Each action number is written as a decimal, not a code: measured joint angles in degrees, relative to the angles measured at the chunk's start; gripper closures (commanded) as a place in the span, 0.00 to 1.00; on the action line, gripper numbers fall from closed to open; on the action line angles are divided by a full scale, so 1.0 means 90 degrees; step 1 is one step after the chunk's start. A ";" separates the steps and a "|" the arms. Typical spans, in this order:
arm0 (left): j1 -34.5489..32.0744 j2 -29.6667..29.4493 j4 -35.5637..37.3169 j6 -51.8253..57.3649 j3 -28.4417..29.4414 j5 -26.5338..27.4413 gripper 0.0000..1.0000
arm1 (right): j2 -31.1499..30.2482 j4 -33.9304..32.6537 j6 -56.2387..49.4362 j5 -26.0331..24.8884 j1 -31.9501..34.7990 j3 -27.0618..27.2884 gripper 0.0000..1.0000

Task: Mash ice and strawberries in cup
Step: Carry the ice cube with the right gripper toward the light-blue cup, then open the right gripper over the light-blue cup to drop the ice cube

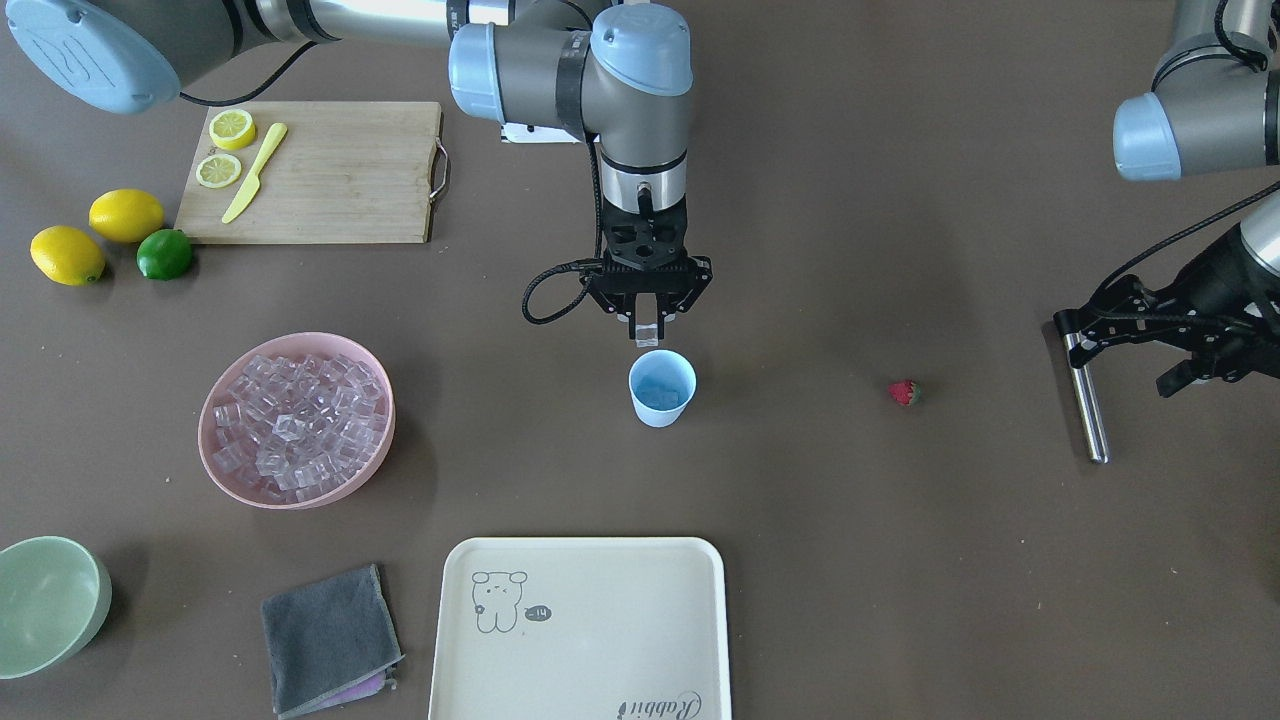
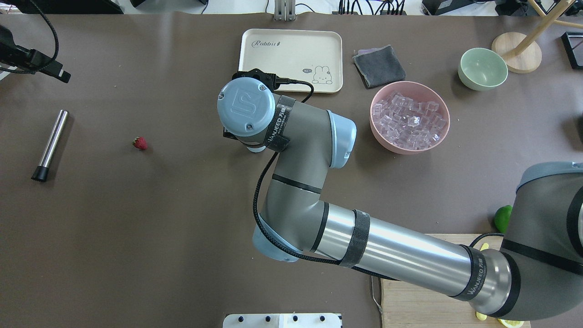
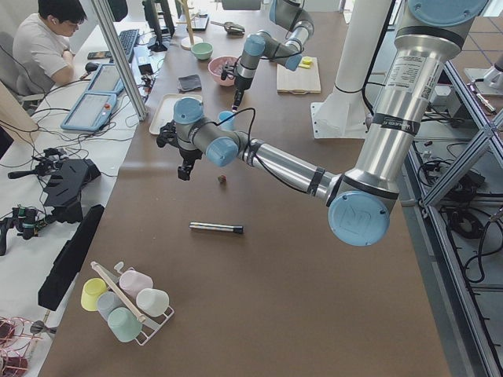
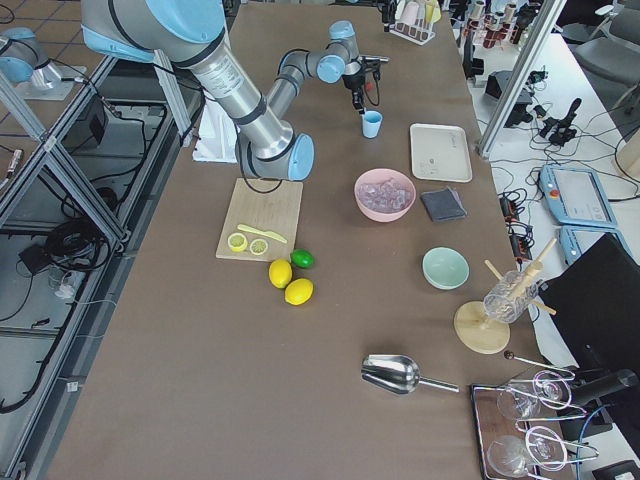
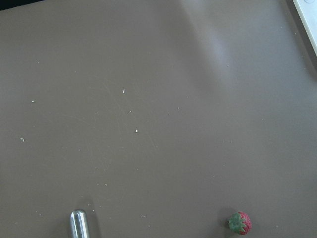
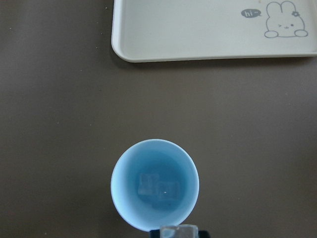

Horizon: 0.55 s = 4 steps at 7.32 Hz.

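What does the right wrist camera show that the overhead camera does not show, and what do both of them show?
Only the right wrist view looks into the cup, with two ice cubes inside and a third cube at the lower edge. Only the overhead view shows the strawberry, the metal rod and the pink bowl. Both show the rabbit tray.

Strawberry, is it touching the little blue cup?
Apart. The front-facing view shows the strawberry lying by itself, with a wide stretch of bare table between it and the cup.
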 measured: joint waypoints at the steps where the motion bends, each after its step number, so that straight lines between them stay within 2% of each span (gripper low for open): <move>1: 0.0106 0.0088 -0.0281 -0.0146 0.0005 0.0028 0.02 | 0.0008 0.0001 0.0009 -0.0005 0.0046 -0.0020 0.98; 4: 0.0308 0.0143 -0.0505 -0.0241 -0.0007 0.0144 0.02 | 0.0015 0.0002 0.0068 -0.0015 0.0105 -0.0029 0.93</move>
